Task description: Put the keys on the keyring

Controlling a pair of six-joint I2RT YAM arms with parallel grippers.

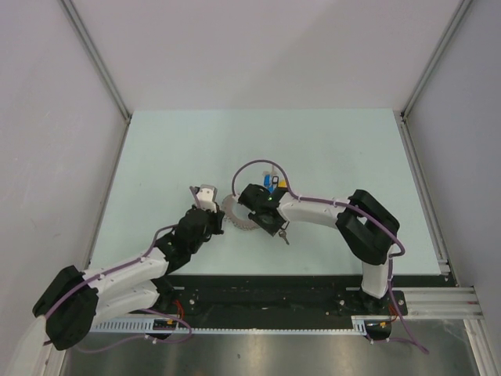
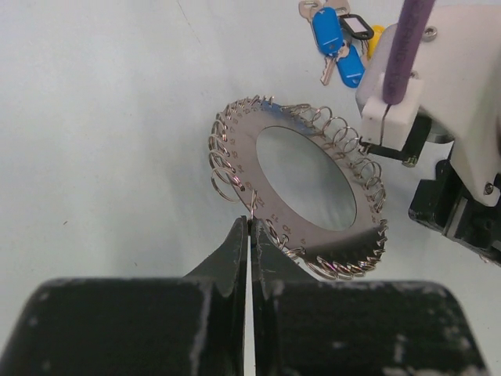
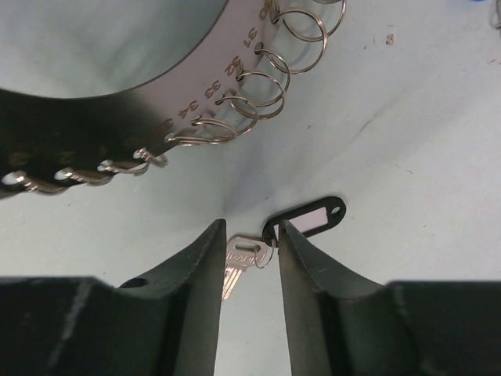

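The keyring (image 2: 266, 160), a silvery disc with an open centre and wire loops round its rim, is held up off the table; it also shows in the top view (image 1: 237, 221) and the right wrist view (image 3: 168, 86). My left gripper (image 2: 251, 225) is shut on one small wire loop at the ring's near rim. My right gripper (image 3: 249, 235) is open, its fingers either side of a silver key (image 3: 241, 260) joined to a black-rimmed oval tag (image 3: 315, 217) on the table. The other keys (image 2: 338, 43), with blue and yellow heads, lie beyond the ring (image 1: 272, 182).
The right arm's wrist and purple cable (image 2: 446, 117) hang close over the ring's far right side. The pale green table (image 1: 172, 157) is bordered by metal rails (image 1: 423, 196) and grey walls.
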